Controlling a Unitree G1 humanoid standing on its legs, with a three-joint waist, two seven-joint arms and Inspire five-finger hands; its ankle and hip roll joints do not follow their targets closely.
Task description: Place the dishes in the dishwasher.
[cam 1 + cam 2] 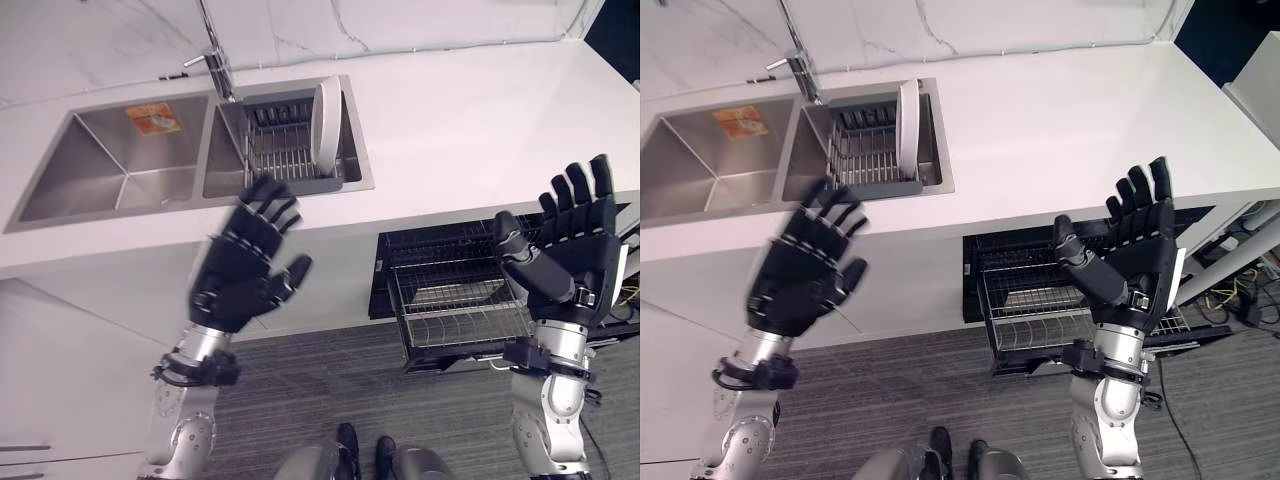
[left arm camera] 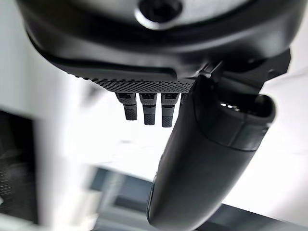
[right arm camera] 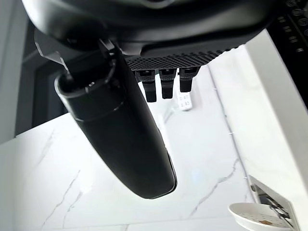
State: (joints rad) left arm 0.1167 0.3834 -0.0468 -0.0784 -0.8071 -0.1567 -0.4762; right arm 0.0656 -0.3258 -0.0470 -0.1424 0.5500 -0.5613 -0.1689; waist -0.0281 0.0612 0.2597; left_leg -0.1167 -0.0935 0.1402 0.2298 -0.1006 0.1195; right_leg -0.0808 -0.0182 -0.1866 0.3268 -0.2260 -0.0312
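A round white ceramic plate stands on edge in the grey wire dish rack that sits in the right basin of the double stainless-steel sink, at about 12 o'clock in the head views. The plate leans at the rack's right end, its face turned away from the chrome tap side. An orange-and-white sticker lies on the back wall of the left basin. The sink is set into a white stone counter with a grey-veined marble backsplash behind it.

The dark left hand is raised palm-forward at about 9 o'clock, fingers spread and straight, holding nothing, just in front of the counter edge below the rack. The dark right hand is raised at 3 o'clock, fingers likewise splayed and empty, in front of the black open dishwasher under the counter, whose pulled-out wire lower rack juts over the grey carpet floor.

Both eye views take in the counter's far right corner, the right one also a white cabinet edge beyond it. The right wrist view looks past its own thumb and straight fingertips to the marble wall, a white wall socket and the plate's rim. The left wrist view gives its thumb, straight fingertips and blurred pale surfaces.
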